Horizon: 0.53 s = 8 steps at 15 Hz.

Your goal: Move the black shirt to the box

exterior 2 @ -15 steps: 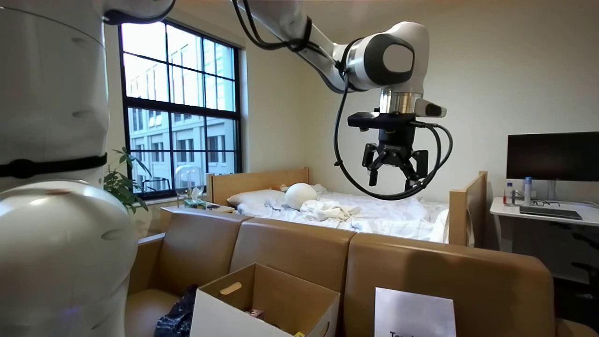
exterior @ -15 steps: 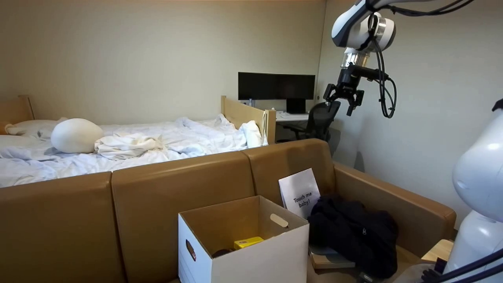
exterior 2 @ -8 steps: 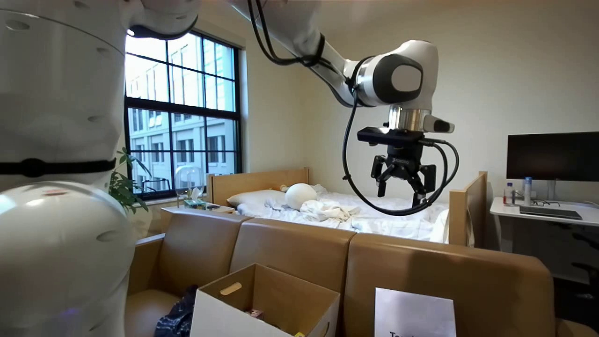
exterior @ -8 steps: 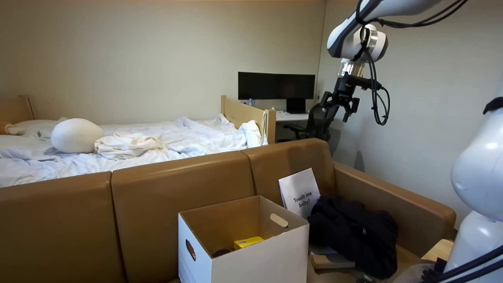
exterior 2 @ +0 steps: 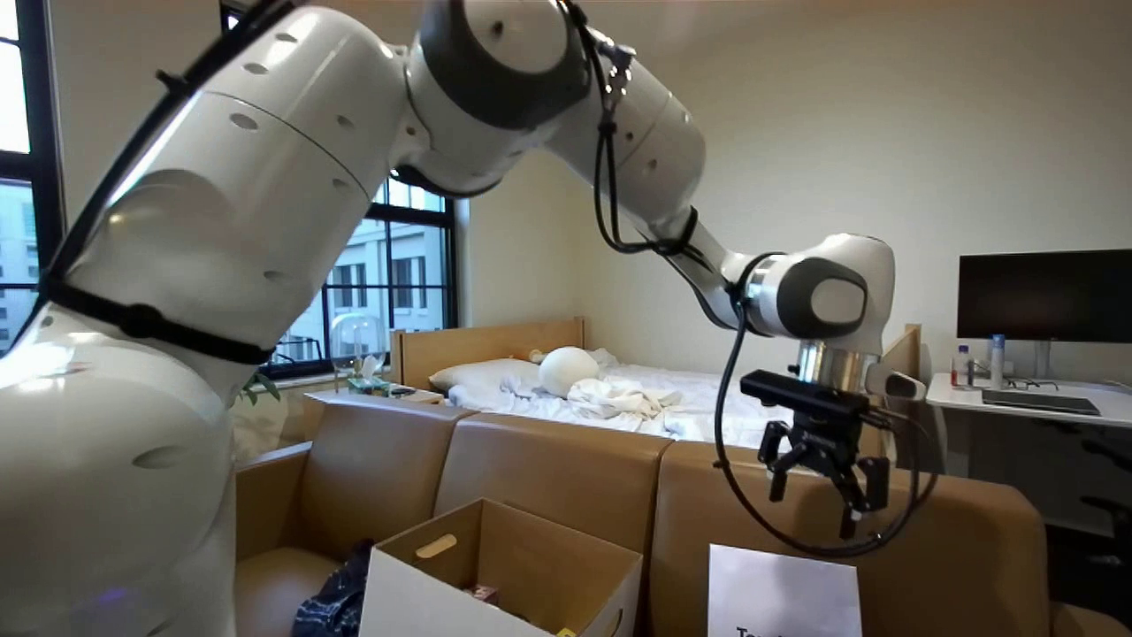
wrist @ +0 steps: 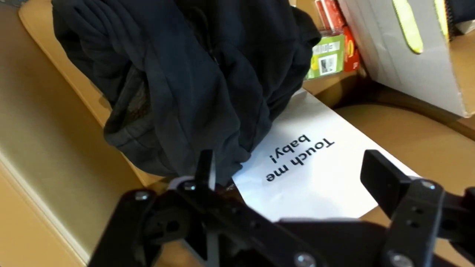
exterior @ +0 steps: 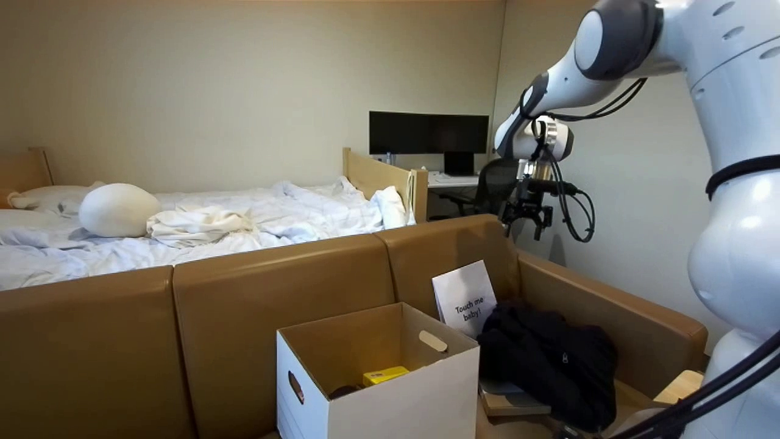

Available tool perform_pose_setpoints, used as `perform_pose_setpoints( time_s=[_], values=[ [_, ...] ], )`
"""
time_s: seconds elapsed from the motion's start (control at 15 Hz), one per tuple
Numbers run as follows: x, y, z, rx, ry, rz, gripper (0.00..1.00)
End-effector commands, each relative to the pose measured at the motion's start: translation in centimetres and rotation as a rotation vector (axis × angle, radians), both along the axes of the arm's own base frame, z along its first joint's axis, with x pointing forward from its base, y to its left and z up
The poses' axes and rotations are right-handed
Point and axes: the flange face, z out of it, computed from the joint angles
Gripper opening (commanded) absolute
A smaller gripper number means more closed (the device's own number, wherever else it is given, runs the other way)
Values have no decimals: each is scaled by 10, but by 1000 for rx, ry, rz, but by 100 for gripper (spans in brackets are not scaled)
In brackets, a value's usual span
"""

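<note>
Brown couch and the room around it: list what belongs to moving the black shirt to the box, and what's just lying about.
For the job:
black shirt, on the couch
box
gripper, open

Just lying about:
printed sheet, "Touch me baby!"
yellow item inside the box
dark blue patterned cloth
white rounded object on the bed

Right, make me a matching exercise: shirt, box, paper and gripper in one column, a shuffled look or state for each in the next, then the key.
1. Shirt
2. Box
3. Paper
4. Gripper

A. reads "Touch me baby!"
B. open, holding nothing
C. lies in a black heap
D. white outside, brown inside

Pairs: 1-C, 2-D, 3-A, 4-B
</note>
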Motion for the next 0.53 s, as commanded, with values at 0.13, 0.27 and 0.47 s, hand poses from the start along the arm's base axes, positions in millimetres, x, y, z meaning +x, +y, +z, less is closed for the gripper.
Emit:
perform_pose_setpoints(
  time_s=[0.13,0.27,0.47],
  values=[
    [4,-21,-43,1,35,-24,100],
    [8,-17,-36,-1,23,-17,100],
    [22,-18,-53,16,28,-44,100]
  ],
)
